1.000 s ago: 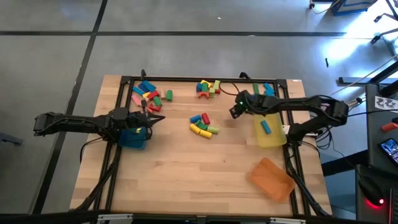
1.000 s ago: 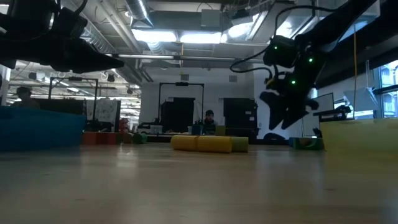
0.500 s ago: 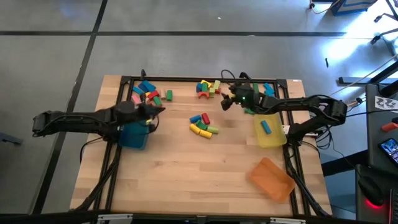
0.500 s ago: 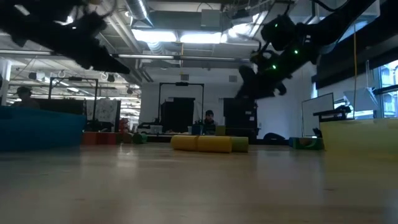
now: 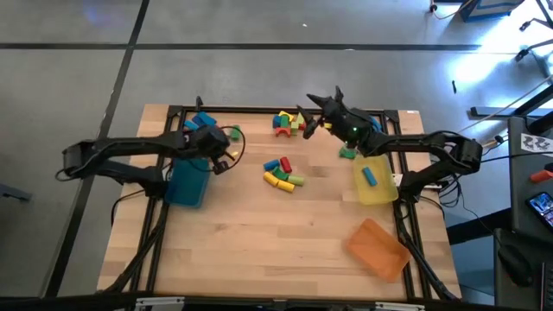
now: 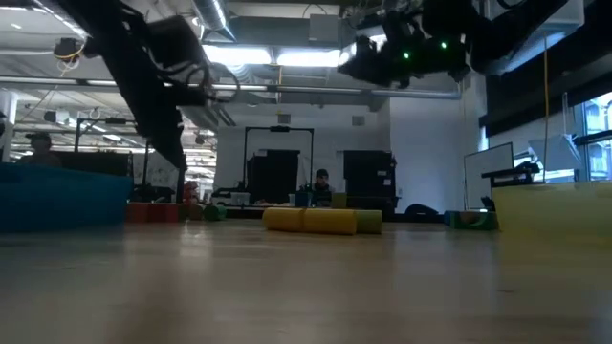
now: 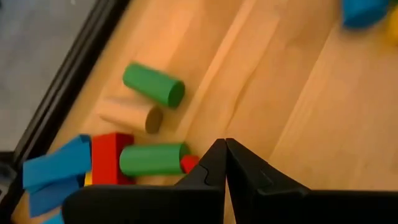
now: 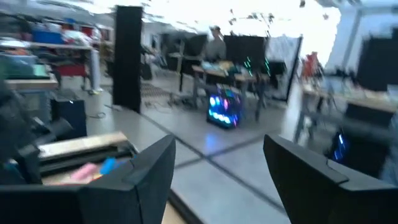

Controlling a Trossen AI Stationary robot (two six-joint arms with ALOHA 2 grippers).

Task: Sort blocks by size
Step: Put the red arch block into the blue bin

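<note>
The painted wooden blocks are seen in several loose clusters on the pale, grained wooden table (image 5: 259,225): a far-left cluster (image 5: 207,130) of blue bars, red pieces and green cylinders near the table's far edge, a far-middle cluster (image 5: 289,121) with a red arch and yellow and green pieces, and a middle cluster (image 5: 282,172) of yellow, blue, red and green cylinders and bars. One blue block (image 5: 369,175) lies inside the yellow tray (image 5: 377,192), a shallow rectangular tub, and a green block (image 5: 346,154) sits just beside that tray's far corner. In the left wrist view two smooth green cylinders (image 7: 153,85) (image 7: 154,159), a bare wood-coloured cylinder (image 7: 132,116), a red block (image 7: 111,157) and blue bars (image 7: 57,168) are shown close together. The left gripper (image 5: 218,149) is held above the table near the far-left cluster, beside the teal tray (image 5: 187,183), its fingers pressed together with nothing between them. The right gripper (image 5: 308,118) is raised by the far-middle cluster, its fingers spread wide apart (only the room shows between them). An orange tray (image 5: 378,248) lies tilted near the table's near-right corner.
</note>
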